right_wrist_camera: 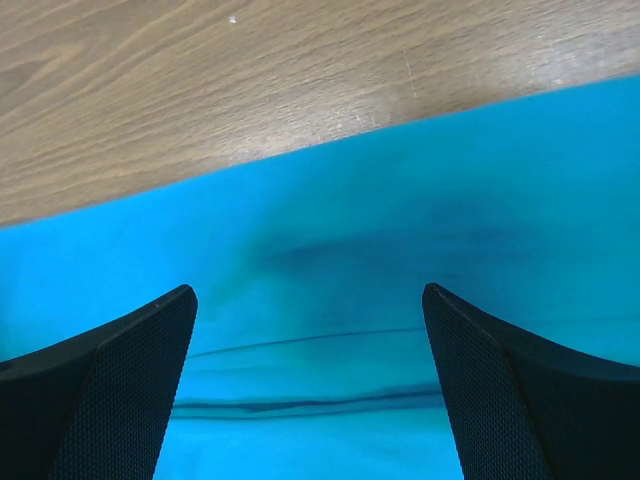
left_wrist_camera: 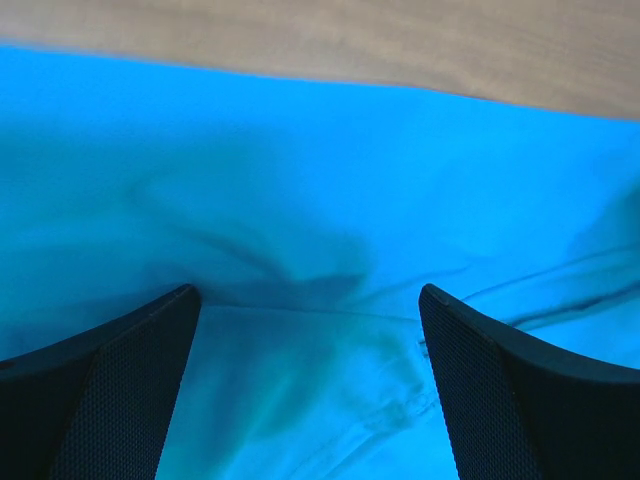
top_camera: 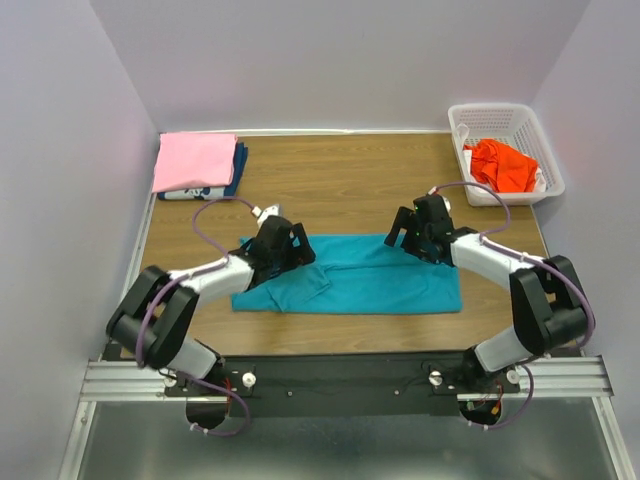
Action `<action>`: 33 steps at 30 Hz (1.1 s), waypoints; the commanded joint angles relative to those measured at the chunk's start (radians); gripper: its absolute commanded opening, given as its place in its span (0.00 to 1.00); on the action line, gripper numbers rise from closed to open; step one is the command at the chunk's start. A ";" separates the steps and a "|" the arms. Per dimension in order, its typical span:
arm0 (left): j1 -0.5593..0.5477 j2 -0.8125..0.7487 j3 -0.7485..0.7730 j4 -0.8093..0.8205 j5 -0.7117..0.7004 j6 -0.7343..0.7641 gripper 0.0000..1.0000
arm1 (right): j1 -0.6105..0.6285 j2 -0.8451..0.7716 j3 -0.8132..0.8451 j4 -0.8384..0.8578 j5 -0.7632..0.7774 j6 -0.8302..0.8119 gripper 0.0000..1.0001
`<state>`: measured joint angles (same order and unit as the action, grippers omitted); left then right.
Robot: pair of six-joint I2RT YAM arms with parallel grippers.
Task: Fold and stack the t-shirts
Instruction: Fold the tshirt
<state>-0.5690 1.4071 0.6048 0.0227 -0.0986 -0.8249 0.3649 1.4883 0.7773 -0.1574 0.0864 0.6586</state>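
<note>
A teal t-shirt [top_camera: 370,275] lies flat across the middle of the table, partly folded into a long band. My left gripper [top_camera: 296,243] hovers open over its left end, where a folded sleeve shows [left_wrist_camera: 320,380]. My right gripper [top_camera: 402,236] stands open over the far edge near its right part; the teal cloth [right_wrist_camera: 330,330] fills the space under its fingers. Neither holds anything. A folded pink t-shirt [top_camera: 193,160] rests on a dark blue white-printed one [top_camera: 238,170] at the far left corner. An orange-red t-shirt [top_camera: 503,165] lies crumpled in the basket.
The white lattice basket [top_camera: 522,120] stands at the far right corner. Bare wooden table [top_camera: 340,180] lies between the teal shirt and the back wall. White walls close in the table on three sides.
</note>
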 commanded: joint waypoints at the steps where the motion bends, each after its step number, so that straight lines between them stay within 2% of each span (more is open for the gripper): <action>1: 0.052 0.189 0.107 0.016 -0.017 0.038 0.98 | -0.004 0.064 0.042 -0.010 -0.002 0.016 1.00; 6: 0.116 0.484 0.419 -0.021 0.013 0.128 0.98 | -0.003 0.003 -0.074 -0.010 -0.063 0.039 1.00; 7: 0.115 0.530 0.552 -0.053 0.011 0.145 0.98 | 0.002 -0.017 -0.119 -0.010 -0.076 0.044 1.00; 9: 0.116 0.679 0.707 -0.142 0.038 0.190 0.98 | 0.018 -0.069 -0.151 -0.011 -0.114 0.055 1.00; 10: 0.116 0.726 0.789 -0.174 0.049 0.194 0.98 | 0.057 -0.082 -0.167 -0.011 -0.125 0.055 1.00; 11: 0.115 0.812 0.935 -0.235 0.083 0.201 0.98 | 0.087 -0.103 -0.186 -0.013 -0.132 0.058 1.00; 12: 0.115 0.848 1.001 -0.253 0.094 0.214 0.98 | 0.118 -0.109 -0.194 -0.014 -0.140 0.067 1.00; 13: 0.112 0.906 1.105 -0.265 0.094 0.222 0.98 | 0.196 -0.112 -0.200 -0.014 -0.143 0.079 1.00; 15: 0.113 0.964 1.208 -0.315 0.153 0.242 0.98 | 0.280 -0.109 -0.205 -0.014 -0.151 0.107 1.00; 16: 0.109 1.018 1.306 -0.348 0.160 0.251 0.98 | 0.358 -0.103 -0.205 -0.011 -0.149 0.131 1.00; 19: 0.104 1.092 1.456 -0.365 0.218 0.271 0.98 | 0.497 -0.036 -0.162 -0.013 -0.148 0.144 1.00; 22: 0.095 1.197 1.603 -0.392 0.276 0.282 0.98 | 0.592 0.048 -0.078 -0.014 -0.142 0.096 1.00; 24: 0.092 1.219 1.644 -0.394 0.304 0.282 0.98 | 0.624 0.081 -0.043 -0.014 -0.143 0.073 1.00; 33: 0.092 1.257 1.682 -0.274 0.379 0.233 0.98 | 0.646 0.047 0.039 -0.019 -0.051 0.026 1.00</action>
<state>-0.4797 2.6041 2.2665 -0.2588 0.2153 -0.5735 1.0050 1.5597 0.7883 -0.1173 -0.0170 0.7116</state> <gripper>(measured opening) 0.983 0.997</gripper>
